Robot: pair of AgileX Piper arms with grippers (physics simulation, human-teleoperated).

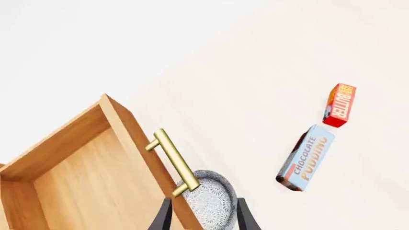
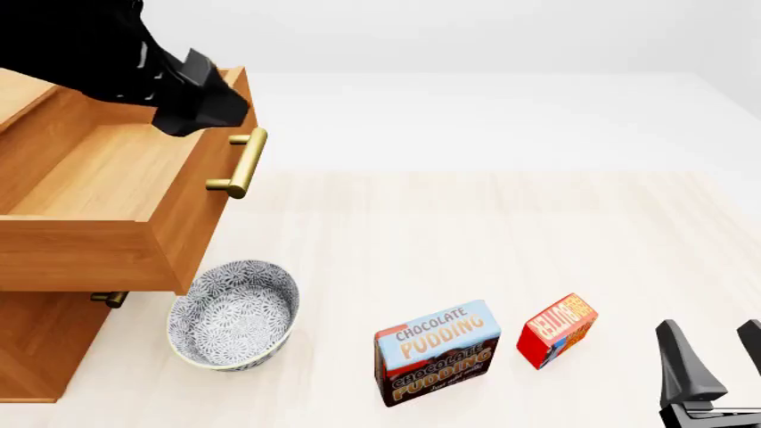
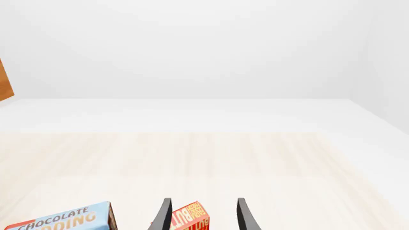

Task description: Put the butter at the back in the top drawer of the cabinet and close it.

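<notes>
While front view hides left fingers (image 1: 201,215), wrist shows them spread | right fingers (image 2: 714,357) spread | butter (image 2: 557,331) free

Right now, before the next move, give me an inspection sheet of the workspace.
Surface: pale wood table, bare at its middle.
Job's things: butter on the table, right of the pudding box; top drawer pulled open, nothing seen inside; cabinet at left.
Clutter: patterned bowl below the drawer front.
Grippers: left gripper open above the drawer; right gripper open, to the right of the butter.
Cables: nothing seen.
Surroundings: plain white backdrop.
</notes>
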